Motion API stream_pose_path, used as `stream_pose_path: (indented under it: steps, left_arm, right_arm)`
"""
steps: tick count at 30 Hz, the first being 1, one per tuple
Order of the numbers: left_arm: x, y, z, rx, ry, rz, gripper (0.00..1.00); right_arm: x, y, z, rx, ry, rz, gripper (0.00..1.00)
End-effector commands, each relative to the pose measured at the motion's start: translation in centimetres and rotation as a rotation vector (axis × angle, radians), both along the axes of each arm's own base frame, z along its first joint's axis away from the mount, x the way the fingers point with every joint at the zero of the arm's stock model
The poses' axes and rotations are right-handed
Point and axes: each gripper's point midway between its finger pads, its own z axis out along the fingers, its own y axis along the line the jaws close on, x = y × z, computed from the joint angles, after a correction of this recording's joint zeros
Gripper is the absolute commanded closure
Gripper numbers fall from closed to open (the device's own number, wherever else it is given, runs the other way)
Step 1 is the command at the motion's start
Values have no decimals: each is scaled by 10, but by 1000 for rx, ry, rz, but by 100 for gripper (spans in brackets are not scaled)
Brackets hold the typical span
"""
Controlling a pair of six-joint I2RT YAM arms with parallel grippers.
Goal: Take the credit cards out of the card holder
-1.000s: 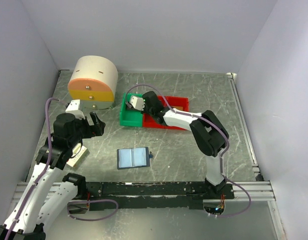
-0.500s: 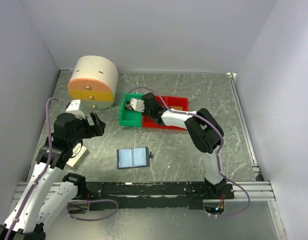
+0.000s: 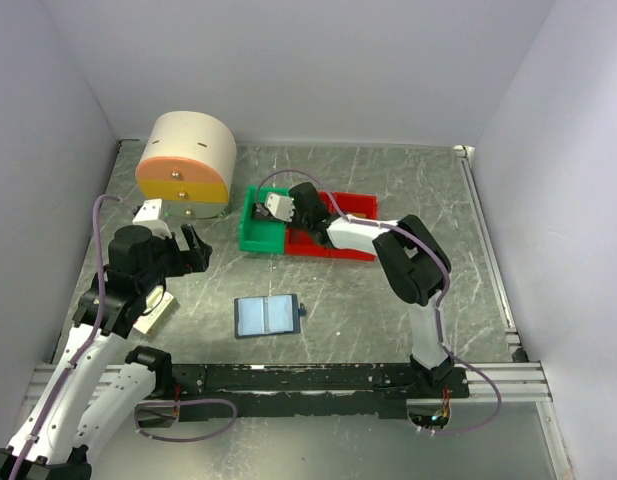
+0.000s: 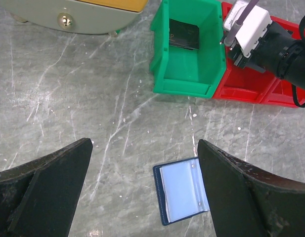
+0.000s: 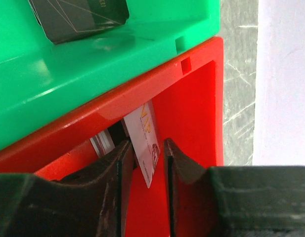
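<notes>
The card holder (image 3: 267, 315) lies open on the table, dark navy with pale blue lining up; it also shows under my left gripper (image 4: 145, 144), partly behind the right finger. That gripper hovers wide open and holds nothing. My right gripper (image 5: 145, 148) reaches down into the red bin (image 3: 356, 207). A white credit card (image 5: 145, 138) with gold lettering stands on edge between its jaws, leaning on the left finger (image 5: 123, 163), with a gap to the right one. A dark credit card (image 4: 184, 35) lies in the green bin (image 4: 187, 86).
A cream and orange drawer unit (image 3: 186, 160) stands at the back left. A cream box (image 3: 156, 312) lies beside my left arm. The green bin (image 3: 254, 238) and red bin sit side by side mid-table. Another pale card edge (image 5: 103, 143) shows in the red bin.
My right gripper's jaws have parted from the white card inside the red bin, and its arm has shifted slightly. The left arm and the card holder have not moved.
</notes>
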Motion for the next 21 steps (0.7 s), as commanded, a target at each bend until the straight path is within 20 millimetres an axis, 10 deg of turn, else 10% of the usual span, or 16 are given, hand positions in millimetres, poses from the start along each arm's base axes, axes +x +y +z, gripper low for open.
stream_pose_path:
  steps: [1, 14, 21]
  left_arm:
    - [1, -1, 5, -5, -28, -7, 0]
    - [2, 5, 1, 1, -13, 28, 0]
    - [3, 4, -2, -1, 3, 28, 0]
  right_arm:
    - [-8, 0, 1, 27, 45, 12, 68]
    - [-12, -1, -5, 64, 63, 10, 58]
    - [-9, 14, 42, 238, -5, 6, 52]
